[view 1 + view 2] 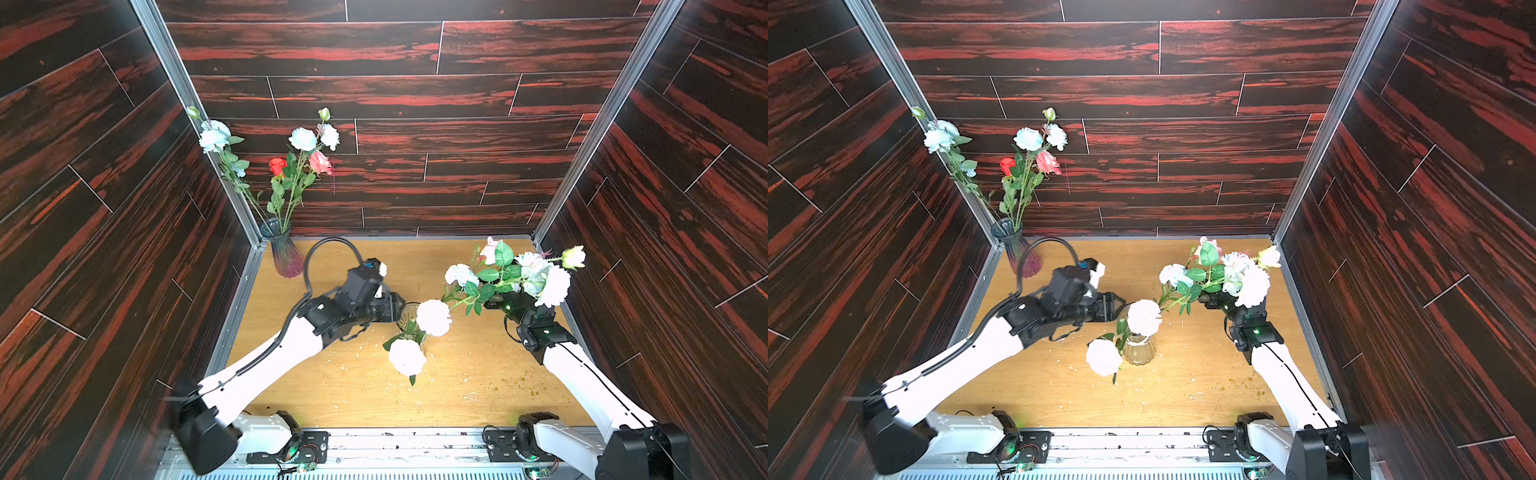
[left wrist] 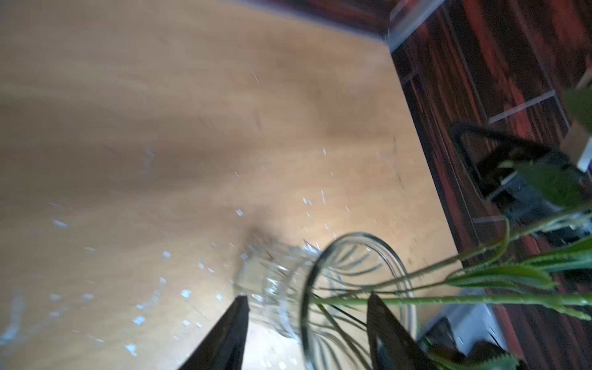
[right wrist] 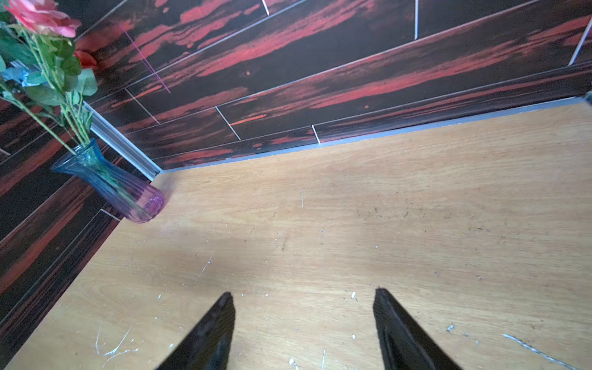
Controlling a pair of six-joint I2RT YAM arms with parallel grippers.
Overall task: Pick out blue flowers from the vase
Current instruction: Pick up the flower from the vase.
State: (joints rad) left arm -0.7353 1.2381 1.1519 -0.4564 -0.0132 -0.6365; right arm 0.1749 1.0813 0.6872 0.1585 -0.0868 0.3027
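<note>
1. A pale wooden table sits boxed in by dark, red-streaked plank walls. White flecks litter the wood.
2. The left gripper is at the rim of the clear glass vase with its jaws apart. One jaw is outside the glass and the other lines up with the mouth. The green stalks pass close by, and none looks pinched. It is probably here because picked stems go into this vase.
3. The right gripper has its jaws spread wide with only bare table between them, so it holds nothing. It is raised beside the clear vase, under overhanging flowers.
4. Stalks splay out of the clear vase. Two big pale blooms lean toward the camera, and a bunch fans over the right arm. Long, top-heavy stalks in a short vase would lean like this. A pink bloom shows behind the bunch, and I cannot tell where its stalk ends.
5. The tinted vase stands farthest out, in the back left corner. It holds the blue flowers, one stem propped against the corner post and one upright between the red rose and the pink rose. These two stems look like what is left to pull.
</note>
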